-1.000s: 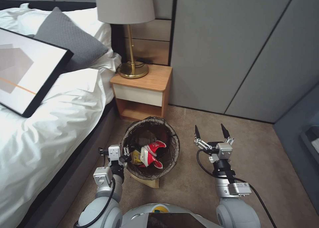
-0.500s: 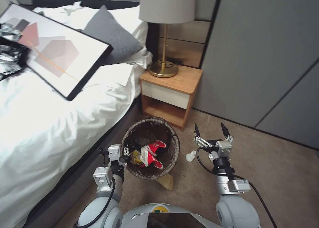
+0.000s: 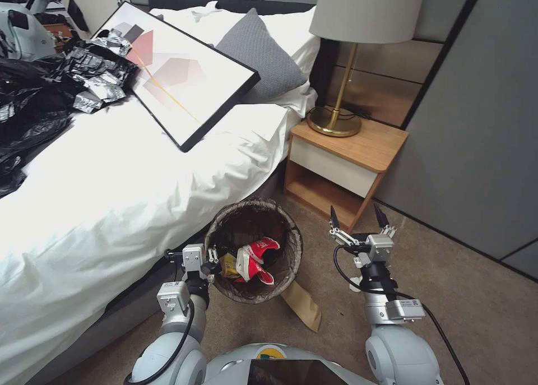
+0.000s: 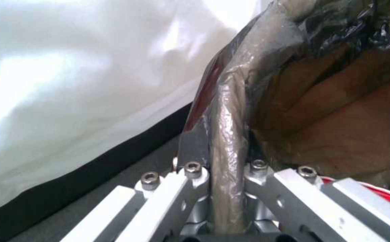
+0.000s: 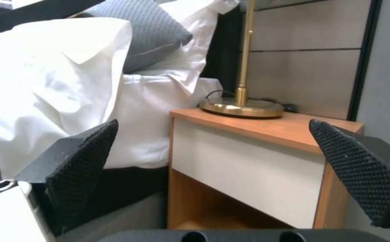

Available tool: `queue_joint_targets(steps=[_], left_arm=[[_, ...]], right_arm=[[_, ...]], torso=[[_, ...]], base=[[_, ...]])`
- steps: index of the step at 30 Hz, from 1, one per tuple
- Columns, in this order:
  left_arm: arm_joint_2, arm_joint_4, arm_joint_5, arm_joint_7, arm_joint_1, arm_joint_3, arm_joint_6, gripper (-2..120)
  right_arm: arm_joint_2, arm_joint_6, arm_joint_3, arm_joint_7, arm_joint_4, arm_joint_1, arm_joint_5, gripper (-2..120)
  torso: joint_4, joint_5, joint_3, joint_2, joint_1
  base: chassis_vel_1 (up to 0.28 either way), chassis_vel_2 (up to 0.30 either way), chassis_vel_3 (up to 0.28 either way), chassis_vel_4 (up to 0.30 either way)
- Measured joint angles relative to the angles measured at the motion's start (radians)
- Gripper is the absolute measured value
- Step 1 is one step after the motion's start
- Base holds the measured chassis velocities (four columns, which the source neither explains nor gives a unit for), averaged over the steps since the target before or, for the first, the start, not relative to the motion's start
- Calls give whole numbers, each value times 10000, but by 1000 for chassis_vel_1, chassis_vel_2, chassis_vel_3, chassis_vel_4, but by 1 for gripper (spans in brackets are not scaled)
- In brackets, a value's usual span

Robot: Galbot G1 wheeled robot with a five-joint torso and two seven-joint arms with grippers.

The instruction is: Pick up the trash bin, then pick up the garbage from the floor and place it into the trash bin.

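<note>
I've swung left, so the bed and nightstand slid right. My left tool (image 3: 212,257) stays clamped on the bin (image 3: 253,250) rim; right tool (image 3: 358,223) wide, empty. Thin rim grip could slip, dumping cups (image 3: 253,261). Paper bag (image 3: 302,306) lies under the bin.

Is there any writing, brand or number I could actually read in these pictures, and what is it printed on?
None reads clearly.
White stickers on the right arm and left arm: print too small to read.
Red-and-white cups in the trash bin: white marks, crumpled, unreadable.
Yellow-green badge on the robot's chest: no legible text.
</note>
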Motion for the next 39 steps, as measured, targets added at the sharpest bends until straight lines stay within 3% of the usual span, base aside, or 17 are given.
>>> queue_joint_targets(steps=[13,17,26,33,39], left_arm=[[0,0,0,1,0,2,0,2],[0,0,0,1,0,0,0,2],[0,0,0,1,0,0,0,2],[0,0,0,1,0,1,0,2],[0,0,0,1,0,0,0,2]], right_arm=[[-49,-75,319,-46,-44,39,128,100],[-125,-543,676,-28,-377,35,173,100],[-510,-2035,1180,247,-3381,571,635,100],[-968,-3503,1214,346,-4523,1080,1359,100],[-1278,-3985,1164,693,-5634,1625,1553,100]], torso=[[-1,0,0,0,0],[-1,0,0,0,0],[-1,4,0,0,0],[1,1,0,0,0],[0,1,0,0,0]], base=[[0,0,0,0],[0,0,0,0],[0,0,0,0],[0,0,0,0],[0,0,0,0]])
